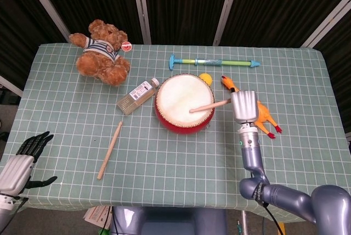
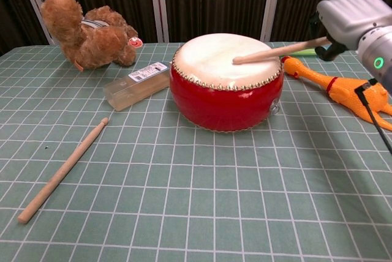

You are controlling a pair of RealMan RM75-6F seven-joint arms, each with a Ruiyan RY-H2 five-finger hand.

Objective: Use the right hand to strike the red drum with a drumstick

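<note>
Drum (image 1: 184, 103) right in the middle of the table (image 1: 175, 152), red shell, pale skin facing up, and the right hand (image 1: 244, 107) sits just to its right, fingers wrapped around a drumstick (image 1: 210, 105). The stick slants down and leftward from the hand, and its tip is on the drumhead, a little right of center. From the chest view the drum (image 2: 225, 81) shows the stick (image 2: 278, 51) angled low across the right part of the skin, the hand (image 2: 349, 22) raised above table level beyond the rim. A rubber chicken (image 1: 262, 115) lies beneath that hand. Over on the near left, the left hand (image 1: 22, 158) hangs off the table's corner, fingers spread, grasping nothing. A second drumstick (image 1: 110, 150) lies loose, near left of the drum. A clear bottle (image 1: 137, 96) rests just left of the drum, a teddy bear (image 1: 102, 51) sits far left, and a blue-green pump toy (image 1: 214, 62) lies along the far side.
</note>
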